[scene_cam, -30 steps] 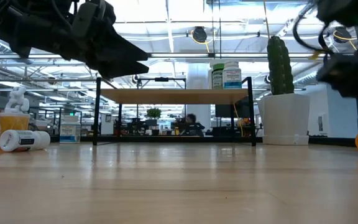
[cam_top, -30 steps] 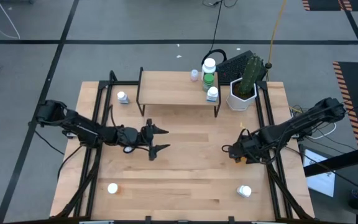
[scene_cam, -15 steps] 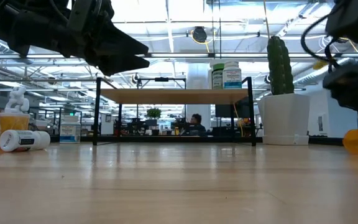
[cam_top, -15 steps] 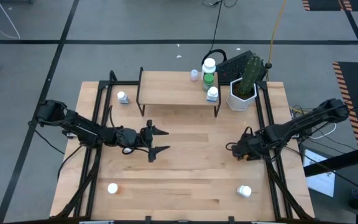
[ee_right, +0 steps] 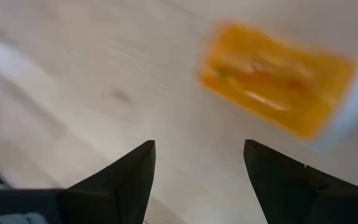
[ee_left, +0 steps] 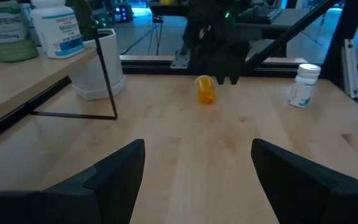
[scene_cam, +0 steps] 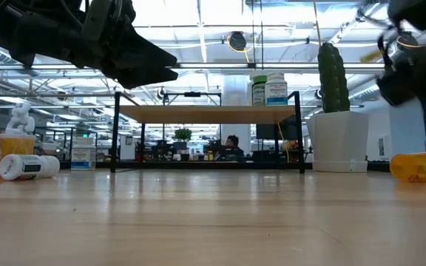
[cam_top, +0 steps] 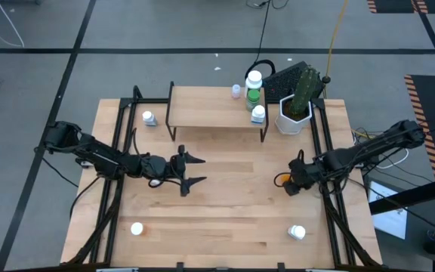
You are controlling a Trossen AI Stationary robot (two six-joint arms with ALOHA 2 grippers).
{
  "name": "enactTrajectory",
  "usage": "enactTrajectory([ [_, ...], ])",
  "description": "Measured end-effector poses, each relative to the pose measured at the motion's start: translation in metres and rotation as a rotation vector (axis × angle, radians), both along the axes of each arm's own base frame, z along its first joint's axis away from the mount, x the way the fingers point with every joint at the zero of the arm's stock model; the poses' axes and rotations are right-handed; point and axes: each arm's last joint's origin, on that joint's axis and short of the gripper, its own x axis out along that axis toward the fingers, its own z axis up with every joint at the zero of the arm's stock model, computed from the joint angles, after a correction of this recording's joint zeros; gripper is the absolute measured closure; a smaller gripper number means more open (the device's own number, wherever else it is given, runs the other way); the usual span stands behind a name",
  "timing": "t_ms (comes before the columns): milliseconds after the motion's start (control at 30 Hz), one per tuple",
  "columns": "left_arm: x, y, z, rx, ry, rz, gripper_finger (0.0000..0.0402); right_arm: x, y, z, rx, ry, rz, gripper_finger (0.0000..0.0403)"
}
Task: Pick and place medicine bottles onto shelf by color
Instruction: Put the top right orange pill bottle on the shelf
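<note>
Now the right gripper (cam_top: 293,183) is over the orange bottle (cam_top: 281,180), with its fingers spread and empty. That small see-through orange bottle lies on its side near the table's (cam_top: 225,219) right edge. Left gripper (cam_top: 195,170) hangs wide apart, empty, mid-table.

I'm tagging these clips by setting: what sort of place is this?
Probably an open robotics lab or workshop: a wooden table on black framing, taped floor lines around it, and rows of ceiling lights over cluttered benches behind.
</note>
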Motion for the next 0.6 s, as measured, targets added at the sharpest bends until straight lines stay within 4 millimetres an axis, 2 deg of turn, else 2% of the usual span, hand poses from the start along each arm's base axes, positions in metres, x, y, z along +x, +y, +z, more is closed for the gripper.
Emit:
enactTrajectory([
  [167,0.000,0.001,0.000,0.017,0.001,0.019,0.0103,0.018,0.002,0.046,-0.187,-0.193,0.155,0.0163],
  [300,0.000,0.001,0.000,0.030,0.003,0.018,0.0103,0.028,0.002,0.073,-0.461,-0.248,0.458,0.0163],
  [467,0.000,0.003,0.001,0.040,-0.002,0.028,0.0103,0.037,0.005,0.067,-0.681,-0.207,0.879,0.0163],
  [600,0.001,0.006,0.000,0.040,0.002,0.040,0.0103,0.044,0.005,0.054,-0.720,-0.098,1.034,0.0163],
])
